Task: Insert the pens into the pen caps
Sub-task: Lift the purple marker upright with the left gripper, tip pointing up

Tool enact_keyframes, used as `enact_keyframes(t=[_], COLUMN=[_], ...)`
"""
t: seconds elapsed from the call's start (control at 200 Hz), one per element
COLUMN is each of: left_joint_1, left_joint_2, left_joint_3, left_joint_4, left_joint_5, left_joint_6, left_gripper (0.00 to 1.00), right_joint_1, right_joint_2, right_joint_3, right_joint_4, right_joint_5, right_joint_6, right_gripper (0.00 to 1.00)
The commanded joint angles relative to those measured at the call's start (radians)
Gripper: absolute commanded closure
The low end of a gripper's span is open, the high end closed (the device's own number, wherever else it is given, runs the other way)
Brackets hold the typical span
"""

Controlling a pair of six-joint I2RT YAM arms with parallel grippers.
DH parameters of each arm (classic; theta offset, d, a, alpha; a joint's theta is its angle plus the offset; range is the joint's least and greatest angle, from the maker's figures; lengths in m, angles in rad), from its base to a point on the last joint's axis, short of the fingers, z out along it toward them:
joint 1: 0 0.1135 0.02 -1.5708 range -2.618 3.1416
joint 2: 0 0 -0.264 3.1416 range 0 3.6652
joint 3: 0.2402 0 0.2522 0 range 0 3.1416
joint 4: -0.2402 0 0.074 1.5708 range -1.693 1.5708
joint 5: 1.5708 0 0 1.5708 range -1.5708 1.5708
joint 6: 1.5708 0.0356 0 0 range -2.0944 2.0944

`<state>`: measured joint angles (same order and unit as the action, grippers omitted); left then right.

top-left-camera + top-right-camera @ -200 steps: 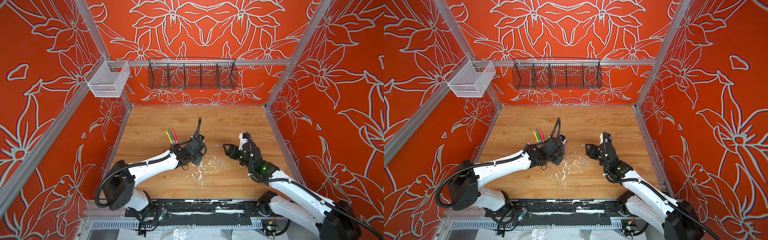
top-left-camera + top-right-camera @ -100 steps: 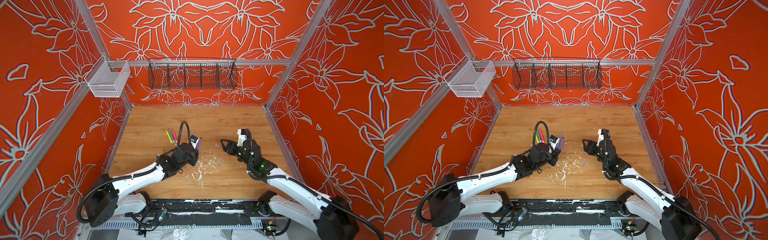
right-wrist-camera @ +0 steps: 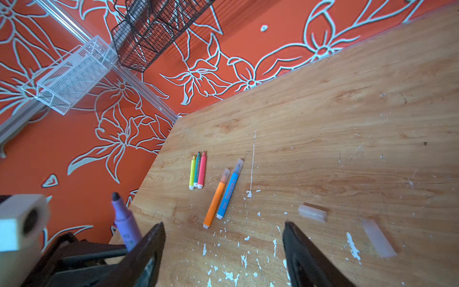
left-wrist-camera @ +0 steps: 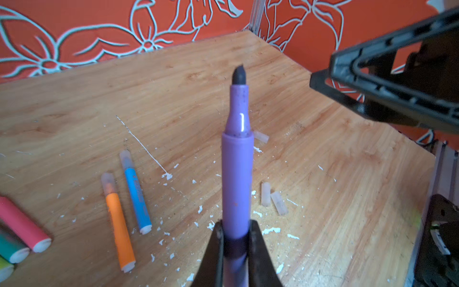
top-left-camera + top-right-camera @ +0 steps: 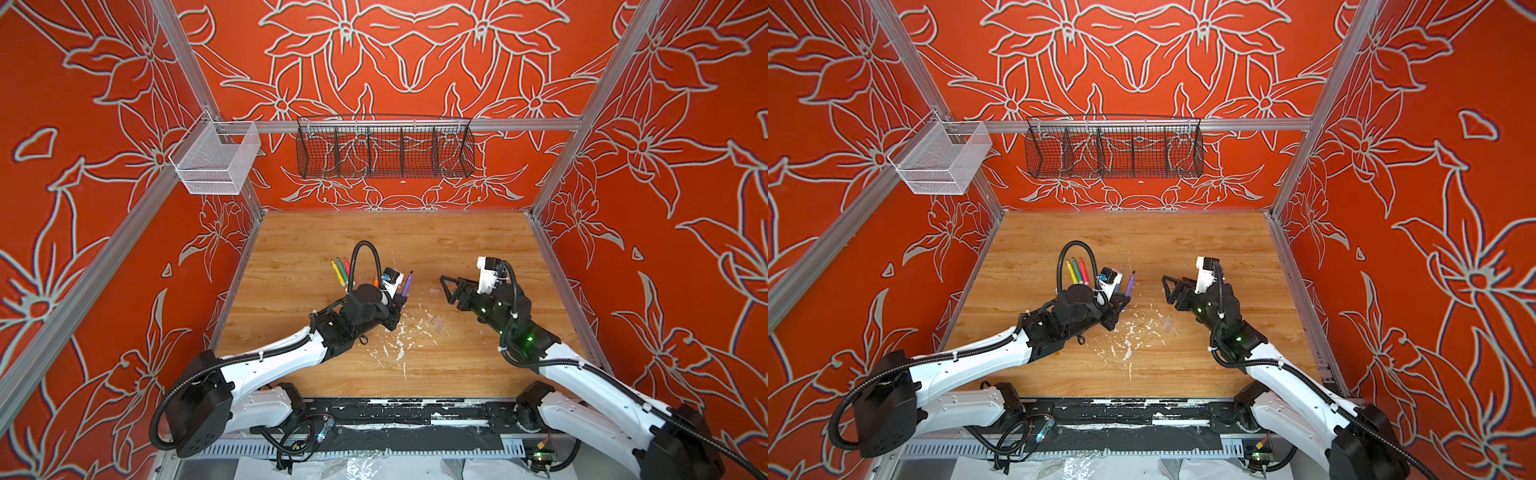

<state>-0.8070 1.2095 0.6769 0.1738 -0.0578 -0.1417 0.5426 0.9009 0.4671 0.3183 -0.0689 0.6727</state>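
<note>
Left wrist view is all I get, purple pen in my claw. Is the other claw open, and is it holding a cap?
Observer: The right claw is open, nothing between its fingers.
Operator: The pens cut off at my edge, are they capped?
Observer: No. The yellow pen, green pen and pink pen lie side by side, tips bare.
Operator: Is that claw close to my pen?
Observer: In both top views it stands apart from the purple pen, bare table between them.
</note>
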Motion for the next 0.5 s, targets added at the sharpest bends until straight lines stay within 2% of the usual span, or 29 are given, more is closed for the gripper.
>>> enact_keyframes(t=[0.0, 0.15, 0.495], left_joint_1=[-0.006, -0.006, -0.006], left_joint_2=[0.003, 0.02, 0.078], left_joint_3=[0.018, 0.039, 0.072], left_joint_4=[0.042, 0.023, 0.02], left_joint_5=[0.049, 0.075, 0.136], left_joint_6=[0.012, 0.016, 0.001], left_gripper=[1.0, 1.0, 1.0], right_joint_1=[0.002, 0.006, 0.018], right_joint_2=[-0.01, -0.011, 0.004], right_joint_3=[-0.028, -0.032, -0.083], right_joint_4=[0.086, 0.154, 0.313], right_joint_5=[-0.055, -0.15, -0.226], right_joint_6=[-0.001, 0.017, 0.077], right_gripper=[0.23, 0.25, 0.26])
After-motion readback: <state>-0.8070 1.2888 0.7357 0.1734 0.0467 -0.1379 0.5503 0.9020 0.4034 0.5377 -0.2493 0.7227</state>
